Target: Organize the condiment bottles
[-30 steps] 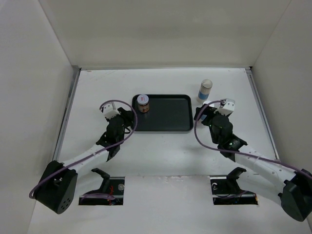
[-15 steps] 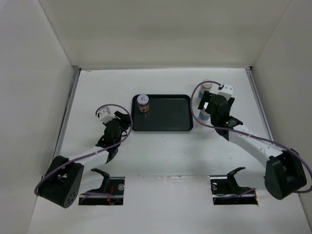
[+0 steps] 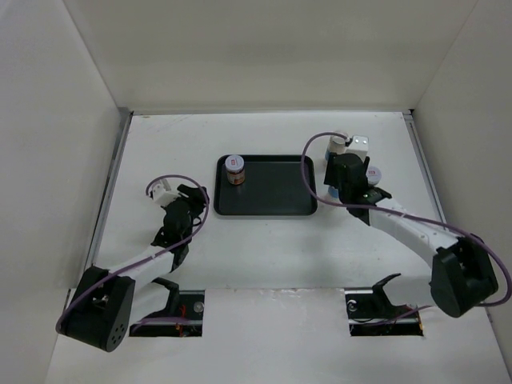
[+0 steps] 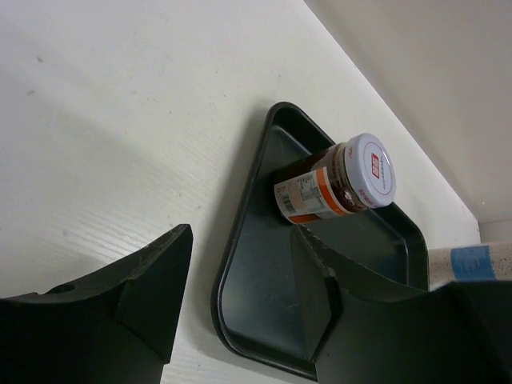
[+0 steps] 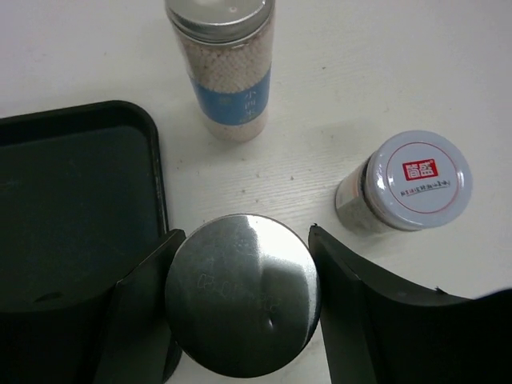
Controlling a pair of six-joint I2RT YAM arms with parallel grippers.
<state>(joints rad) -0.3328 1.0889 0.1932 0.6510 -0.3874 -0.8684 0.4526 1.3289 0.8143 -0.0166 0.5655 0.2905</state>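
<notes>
Top: high, rear, downward. Wrists: close, low. All share tray; top, left share dark jar.

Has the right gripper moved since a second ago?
Yes. In the top view the right gripper has shifted away from the arm bases, along the right edge of the black tray toward its far corner. A silver-capped jar now sits between its fingers.

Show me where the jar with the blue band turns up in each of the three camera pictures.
Top external: the blue-banded jar stands just right of the black tray, off its far right corner, partly hidden.
Left wrist: the jar is at the right edge, beyond the tray, only partly in frame.
Right wrist: the jar is at top centre, right of the tray.
Shared landmark: the black tray.
</notes>
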